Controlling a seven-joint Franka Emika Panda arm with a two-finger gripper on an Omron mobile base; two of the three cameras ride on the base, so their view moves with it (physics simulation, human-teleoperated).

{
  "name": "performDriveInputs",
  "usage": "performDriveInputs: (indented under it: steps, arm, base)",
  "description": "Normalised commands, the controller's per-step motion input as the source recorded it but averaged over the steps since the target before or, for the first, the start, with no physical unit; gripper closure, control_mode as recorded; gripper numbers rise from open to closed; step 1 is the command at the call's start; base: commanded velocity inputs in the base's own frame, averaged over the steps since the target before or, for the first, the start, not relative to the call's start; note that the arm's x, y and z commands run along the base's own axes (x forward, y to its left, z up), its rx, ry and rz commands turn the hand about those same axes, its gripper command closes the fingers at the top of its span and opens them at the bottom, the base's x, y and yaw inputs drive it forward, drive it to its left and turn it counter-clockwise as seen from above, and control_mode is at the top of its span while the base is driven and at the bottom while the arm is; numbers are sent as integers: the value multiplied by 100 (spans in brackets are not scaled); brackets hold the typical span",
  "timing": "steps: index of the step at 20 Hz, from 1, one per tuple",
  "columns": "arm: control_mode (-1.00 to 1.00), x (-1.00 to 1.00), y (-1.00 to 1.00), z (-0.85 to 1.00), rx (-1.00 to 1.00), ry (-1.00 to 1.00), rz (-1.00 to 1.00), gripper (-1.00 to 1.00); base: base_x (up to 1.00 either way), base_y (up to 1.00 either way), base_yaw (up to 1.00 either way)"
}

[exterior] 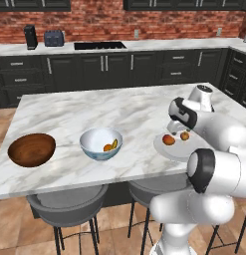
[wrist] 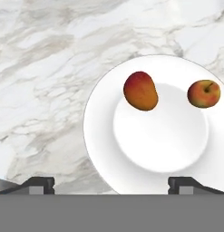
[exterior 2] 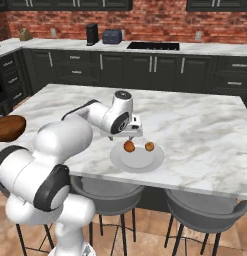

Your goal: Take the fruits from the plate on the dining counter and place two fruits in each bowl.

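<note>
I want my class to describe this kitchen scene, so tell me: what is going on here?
A white robot arm is sorting fruit on the dining counter. Its gripper hovers with jaws open above the plate, which holds a mango-like fruit and an apple. The white-blue bowl already holds two fruit pieces, while the wooden bowl has none.

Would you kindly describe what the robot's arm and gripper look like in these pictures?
The arm is built of glossy white, rounded segments joined by dark grey to black bands at the joints, with a round grey cap on the wrist. No cables or markings are visible. The gripper ends in two small, dark, blocky finger tips.
</note>
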Motion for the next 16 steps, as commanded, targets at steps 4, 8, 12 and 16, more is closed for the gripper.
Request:
performDriveInputs:
  steps: [4,8,12,16]
  arm:
    - [-100,28,-4,-22,0,0,0,-100]
    - [-100,22,0,-41,0,0,0,-100]
    - [-100,24,-10,-46,0,0,0,-100]
    - [-100,21,-5,-36,0,0,0,-100]
  base:
    - [0,0,0]
    - [0,0,0]
    - [0,0,0]
    - [0,0,0]
